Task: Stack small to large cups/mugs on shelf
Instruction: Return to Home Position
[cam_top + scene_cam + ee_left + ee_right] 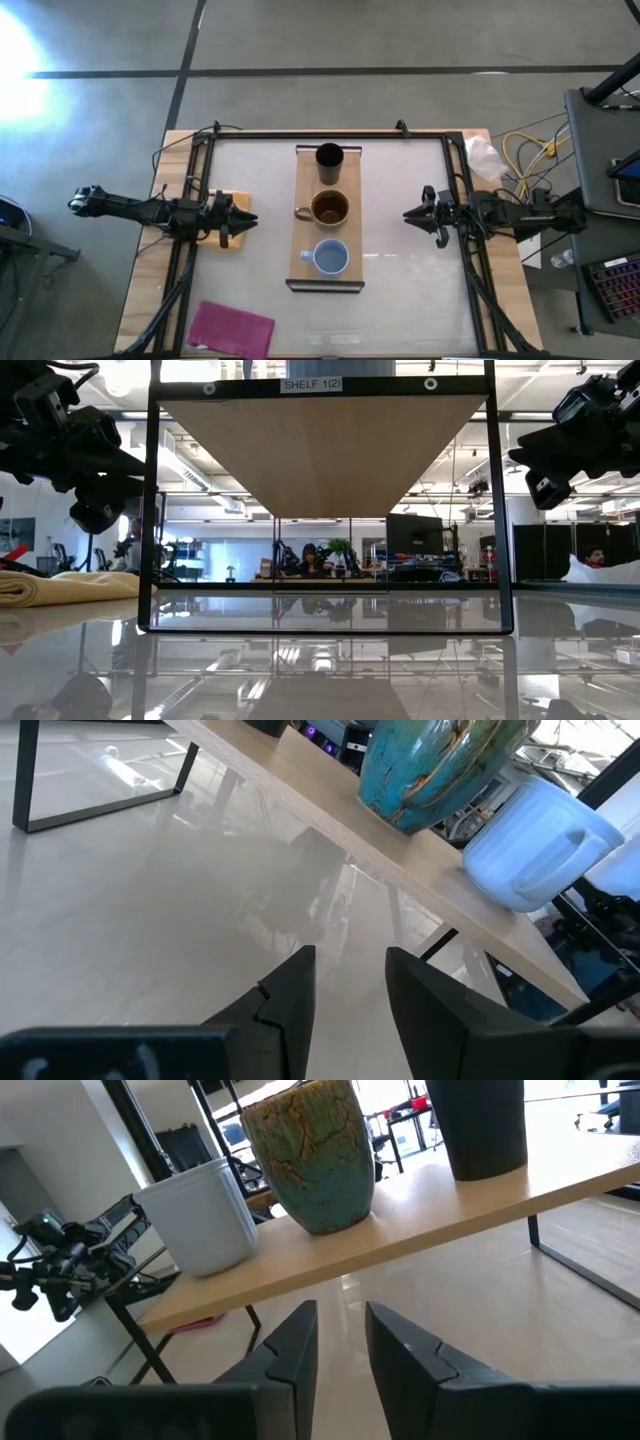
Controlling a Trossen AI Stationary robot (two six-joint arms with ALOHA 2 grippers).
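Note:
The light-wood shelf stands on dark legs at the table's middle, running near to far. Three vessels stand on their bases on it in a row. The black cup is at the far end, the mustard-brown mug in the middle, and the light-blue cup at the near end. My left gripper hovers left of the shelf over a yellow cloth, slightly open and empty. My right gripper hovers right of the shelf, slightly open and empty. Both point at the mug.
A yellow cloth lies under my left gripper. A magenta cloth lies at the near left corner. Dark frame rails run along the table's left and right sides. Crumpled white material and cables lie at the far right.

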